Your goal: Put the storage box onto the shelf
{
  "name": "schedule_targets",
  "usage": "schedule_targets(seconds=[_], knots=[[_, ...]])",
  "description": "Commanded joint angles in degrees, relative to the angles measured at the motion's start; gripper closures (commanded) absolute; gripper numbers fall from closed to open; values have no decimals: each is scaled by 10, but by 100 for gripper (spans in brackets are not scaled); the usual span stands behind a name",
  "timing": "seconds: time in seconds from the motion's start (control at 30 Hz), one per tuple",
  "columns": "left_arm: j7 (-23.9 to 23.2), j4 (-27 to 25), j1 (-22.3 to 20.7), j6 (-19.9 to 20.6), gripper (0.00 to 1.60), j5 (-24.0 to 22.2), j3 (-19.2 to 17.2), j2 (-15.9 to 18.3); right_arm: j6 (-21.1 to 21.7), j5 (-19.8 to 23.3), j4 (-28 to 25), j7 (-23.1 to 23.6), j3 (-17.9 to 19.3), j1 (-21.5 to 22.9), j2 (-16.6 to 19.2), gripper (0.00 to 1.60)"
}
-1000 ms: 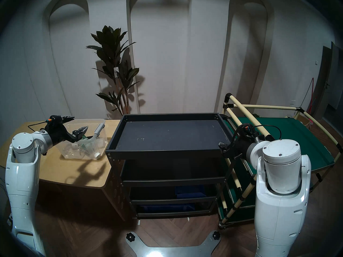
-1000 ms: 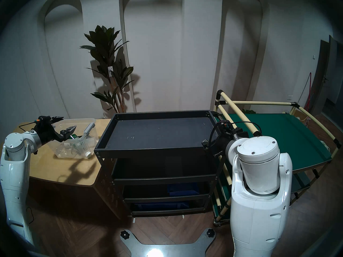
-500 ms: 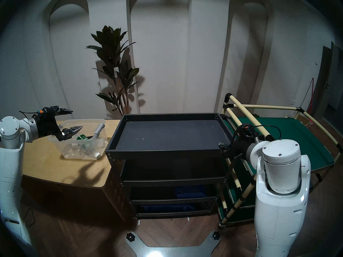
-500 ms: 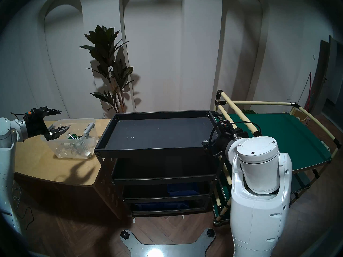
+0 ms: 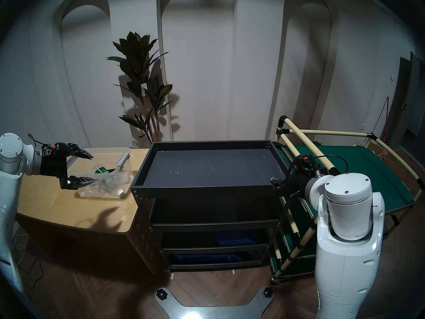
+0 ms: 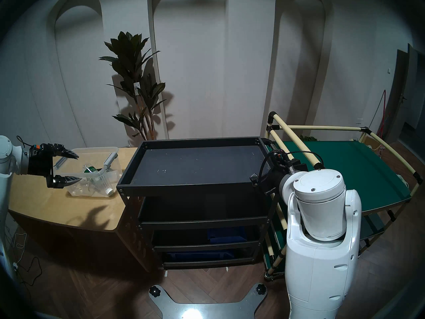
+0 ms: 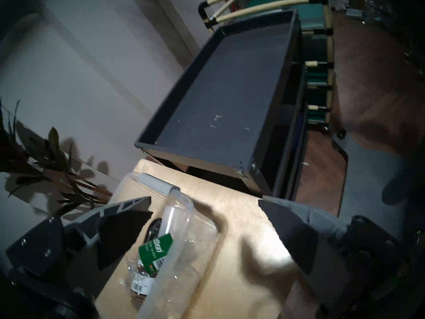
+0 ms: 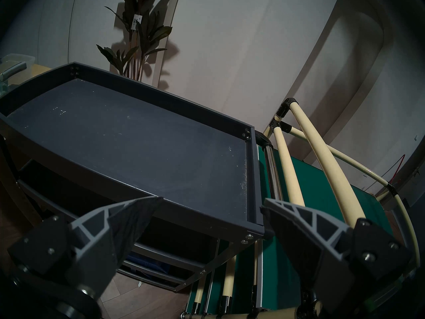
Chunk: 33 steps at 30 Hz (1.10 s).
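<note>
The storage box point(image 5: 110, 189) is a clear lidless bin with grey clip handles point(image 5: 123, 160). It stands on the wooden table, just left of the shelf, with green-labelled bottles point(image 5: 104, 171) inside. It also shows in the head right view point(image 6: 96, 189) and the left wrist view point(image 7: 165, 277). My left gripper point(image 5: 93, 168) point(image 6: 80, 168) point(image 7: 204, 203) is open and empty at the box's left end. One finger is over the inside, the other outside the near wall. The black shelf point(image 5: 200, 187) point(image 6: 184, 187) point(image 7: 195, 157) point(image 8: 128, 185) has a bare top tray. My right gripper point(image 8: 211, 200) is open and empty at the shelf's front right corner.
The light wooden table point(image 5: 57, 201) butts against the shelf's left side. The green-decked cart with cream tubes point(image 5: 356, 169) stands against the shelf's right side. Dark blue bins point(image 5: 234, 238) sit on the lower tiers. A potted plant point(image 5: 142, 86) stands behind.
My left arm has drawn back to the left. Its gripper has turned and moved from above the box's inside to the box's left end, still open. The right arm and box are unmoved.
</note>
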Motion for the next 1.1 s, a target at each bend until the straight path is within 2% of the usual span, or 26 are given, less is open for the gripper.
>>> schedule_targets(seconds=[0.0,0.33,1.07], knots=[[-18,19,-38,-32,0,36,36,67,-1,0,-7,-1,0,3,1,0],[-18,26,-72,-86,0,83,107,99,-1,0,-5,-1,0,4,1,0],[30,39,-158,-164,0,150,211,87,-1,1,0,-1,1,5,1,0]])
